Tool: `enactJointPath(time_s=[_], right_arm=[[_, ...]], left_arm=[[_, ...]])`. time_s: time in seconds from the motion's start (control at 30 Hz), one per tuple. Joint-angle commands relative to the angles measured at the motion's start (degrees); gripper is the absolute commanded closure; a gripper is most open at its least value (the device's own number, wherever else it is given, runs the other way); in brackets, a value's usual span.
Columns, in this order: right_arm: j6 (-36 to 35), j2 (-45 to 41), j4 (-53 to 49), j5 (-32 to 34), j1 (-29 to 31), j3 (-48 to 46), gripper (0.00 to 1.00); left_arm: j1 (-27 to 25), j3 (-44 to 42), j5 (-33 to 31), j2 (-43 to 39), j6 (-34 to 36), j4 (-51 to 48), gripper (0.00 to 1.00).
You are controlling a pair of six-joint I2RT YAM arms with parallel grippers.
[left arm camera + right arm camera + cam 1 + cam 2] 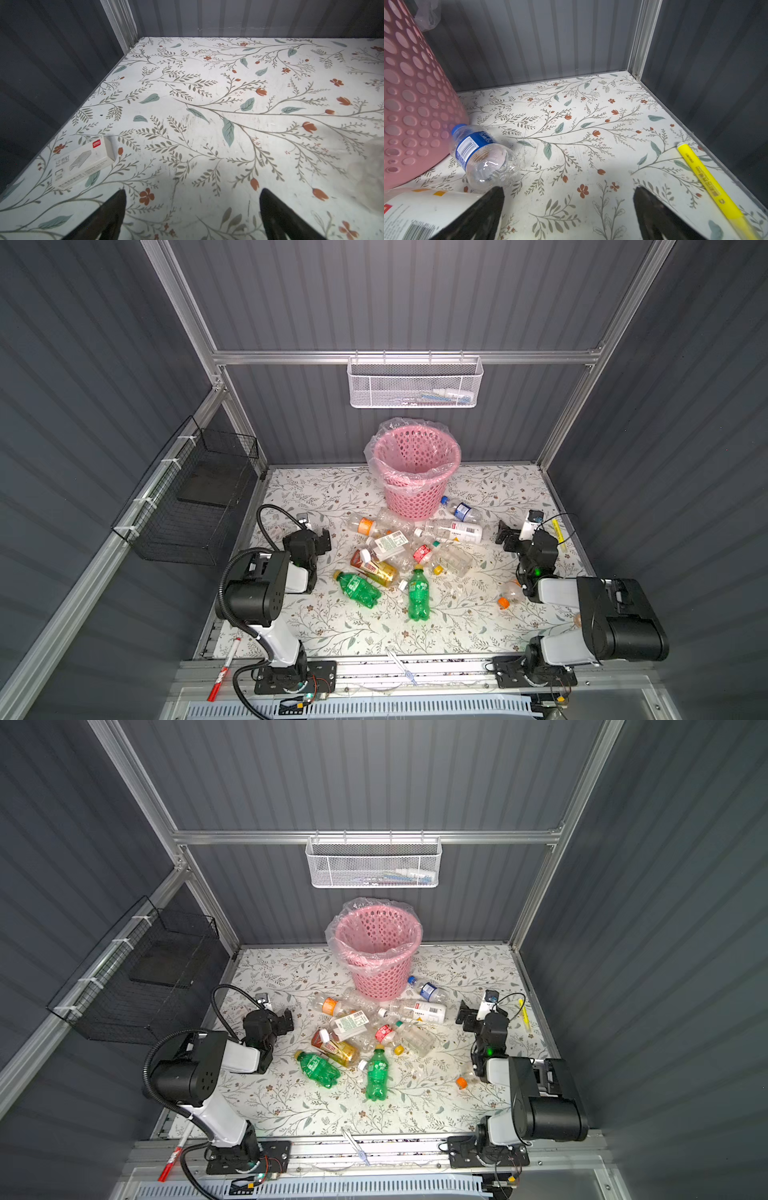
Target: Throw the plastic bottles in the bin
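Plastic bottles (392, 549) are seen lying on their sides in a loose heap at the middle of the table (457, 630), just on the near side of the bin (409, 506), which stands at the far middle and in which no bottle is seen. 2 green bottles (417, 597) lie at the near edge of the heap. A blue-capped bottle (481, 153) lies just right of the bin's base, and an orange-capped bottle (508, 596) lies apart, beside the right arm.

The left gripper (192, 194) is held low over bare table left of the heap, its jaws spread wide and nothing between them. A box of staples (83, 160) lies just beside it. The right gripper (569, 189) is held right of the heap with jaws likewise spread and empty, and a highlighter (708, 178) lies to its right by the wall.

The bottles are judged to be empty, very light and thin-walled. They are likely to dent under a hard squeeze, and to roll or slip away when nudged. A hold across the middle of the body is advised, or at the stiffer neck below the cap. A bottle at the heap's edge is best taken first.
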Motion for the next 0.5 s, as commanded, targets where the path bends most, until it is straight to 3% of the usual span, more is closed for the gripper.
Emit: enactJointPath(time_s=[0.0, 0.47], right_arm=[[-0.2, 0.5, -0.2, -0.9, -0.2, 1.0, 0.01], [0.2, 0.6, -0.3, -1.8, -0.7, 1.0, 0.01]], left_arm=[[-0.1, 0.6, -0.9, -0.3, 1.0, 0.3, 0.0], [-0.1, 0.5, -0.8, -0.3, 1.0, 0.3, 0.0]])
